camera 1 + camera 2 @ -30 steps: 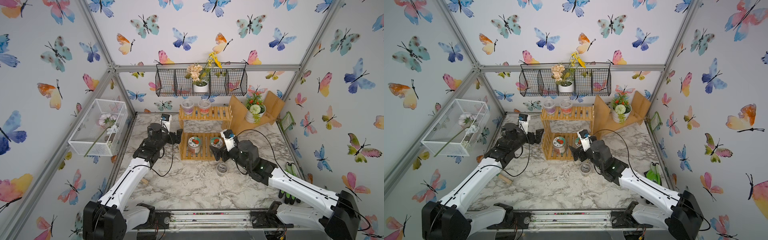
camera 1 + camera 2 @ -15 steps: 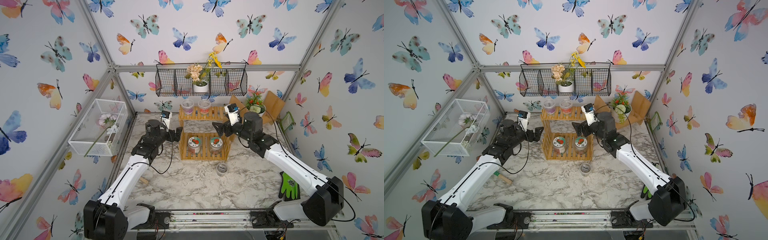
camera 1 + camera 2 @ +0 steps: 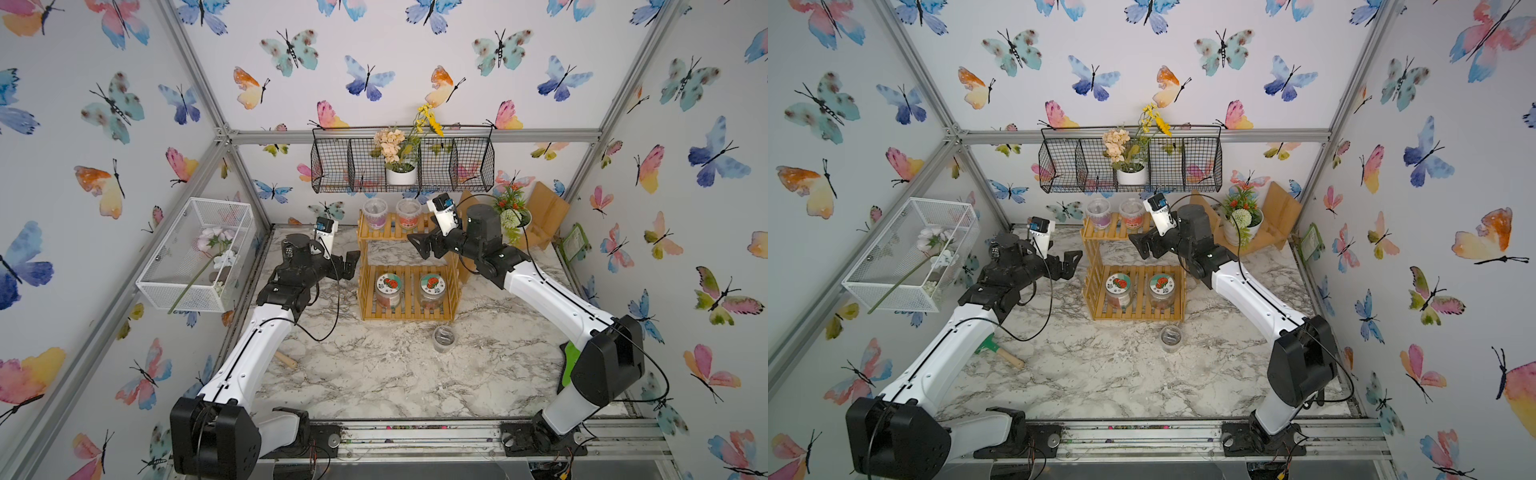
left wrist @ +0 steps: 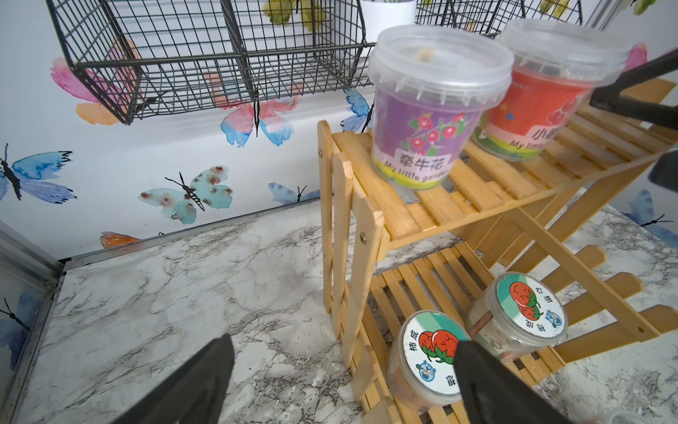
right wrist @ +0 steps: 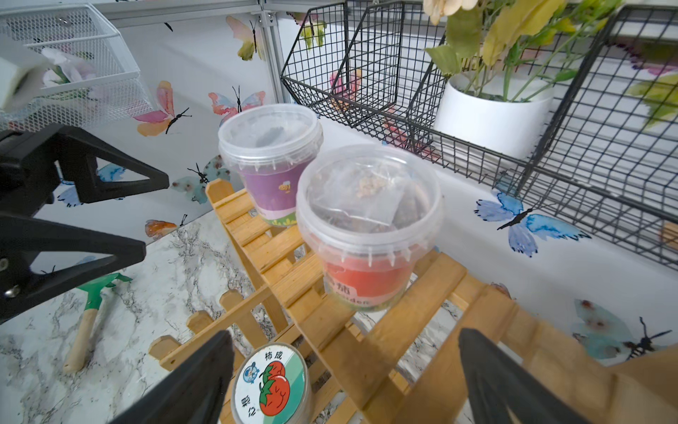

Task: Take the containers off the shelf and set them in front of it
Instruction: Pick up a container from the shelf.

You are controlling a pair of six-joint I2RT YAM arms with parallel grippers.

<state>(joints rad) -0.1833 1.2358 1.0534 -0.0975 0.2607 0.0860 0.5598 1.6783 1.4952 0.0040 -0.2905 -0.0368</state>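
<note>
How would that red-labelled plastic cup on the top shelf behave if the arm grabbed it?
Probably light: through the clear lid of the red-labelled cup only a small packet shows. Its thin plastic walls may flex if squeezed. It narrows toward its base on the slatted shelf, so a nudge could tip it.

Slatted wooden shelf [image 3: 409, 286], clear glossy plastic containers [image 4: 436, 106], marble-look tabletop [image 3: 374, 374]
</note>
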